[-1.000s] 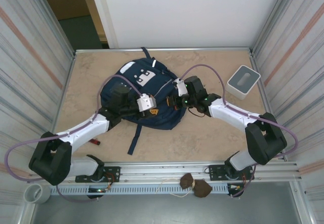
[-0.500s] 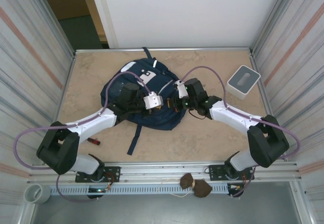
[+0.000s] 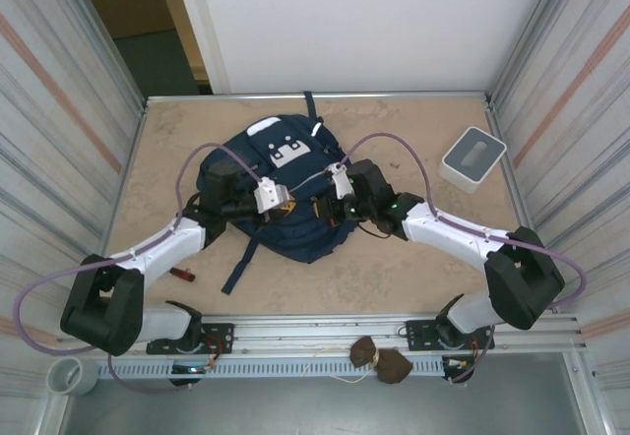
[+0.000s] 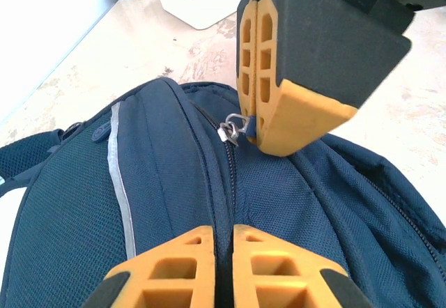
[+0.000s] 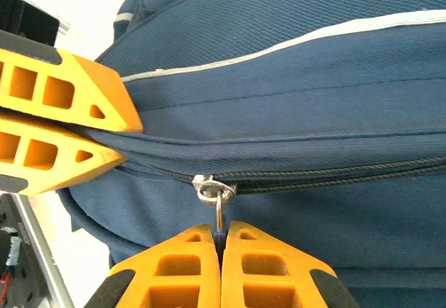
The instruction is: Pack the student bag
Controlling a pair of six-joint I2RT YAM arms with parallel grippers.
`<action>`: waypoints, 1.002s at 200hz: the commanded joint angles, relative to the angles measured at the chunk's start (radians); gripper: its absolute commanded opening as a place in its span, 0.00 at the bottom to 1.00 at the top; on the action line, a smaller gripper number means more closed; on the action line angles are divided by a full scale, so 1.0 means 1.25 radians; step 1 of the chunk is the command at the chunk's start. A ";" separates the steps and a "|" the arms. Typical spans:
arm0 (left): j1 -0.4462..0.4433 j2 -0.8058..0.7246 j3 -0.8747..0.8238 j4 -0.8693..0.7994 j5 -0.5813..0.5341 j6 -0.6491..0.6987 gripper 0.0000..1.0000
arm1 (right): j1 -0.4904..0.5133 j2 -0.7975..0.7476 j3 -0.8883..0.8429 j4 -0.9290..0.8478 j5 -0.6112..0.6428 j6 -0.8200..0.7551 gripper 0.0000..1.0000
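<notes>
Two orange-tipped grippers are working nose to nose on the student bag (image 3: 305, 243), which is lying flat at mid-table directly beneath them. The left gripper (image 4: 223, 233) is pinching a fold of the bag's fabric beside the zipper (image 5: 334, 175), jaws nearly together. The right gripper (image 5: 220, 233) is clamping the small metal zipper pull (image 5: 214, 191), its fingers pressed flat against each other. Bare, mottled tan tabletop (image 3: 394, 278) is lying open behind both grippers. More is stretching beyond the right gripper out to a white box (image 3: 472, 157), while ribbed metal walls (image 3: 69, 130) are closing in both sides. The bag is showing a coarse navy weave, a thin pale stripe (image 4: 118, 168) left of the left gripper, and a loose dark strap (image 3: 236, 268) trailing behind it. The fingers (image 4: 300, 106) are showing blocky orange plastic, cut with square holes and backed in black.
</notes>
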State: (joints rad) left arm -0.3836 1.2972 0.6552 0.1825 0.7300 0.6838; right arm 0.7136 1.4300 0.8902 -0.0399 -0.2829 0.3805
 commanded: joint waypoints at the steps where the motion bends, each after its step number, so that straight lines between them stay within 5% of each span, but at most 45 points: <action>1: 0.051 -0.013 -0.021 0.038 -0.004 -0.006 0.00 | -0.070 -0.007 0.023 -0.092 0.065 -0.021 0.00; 49: 0.061 -0.003 -0.024 0.042 -0.008 -0.012 0.00 | -0.088 0.006 0.009 -0.039 0.008 0.005 0.00; 106: -0.011 -0.038 0.008 -0.029 -0.108 -0.025 0.52 | -0.059 -0.001 0.012 -0.011 -0.001 0.020 0.00; 121: -0.041 -0.055 0.005 -0.029 -0.131 -0.024 0.58 | -0.054 -0.002 0.014 -0.009 -0.002 0.021 0.00; 171: -0.144 -0.011 0.048 -0.047 -0.216 -0.014 0.62 | -0.037 -0.017 0.009 0.024 -0.020 0.035 0.00; 200: -0.157 0.048 0.073 -0.019 -0.258 -0.030 0.54 | -0.027 -0.035 -0.009 0.054 -0.036 0.041 0.00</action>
State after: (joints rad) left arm -0.5739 1.3087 0.7036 0.1478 0.4797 0.6518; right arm 0.6601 1.4380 0.8902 -0.0425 -0.2871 0.4118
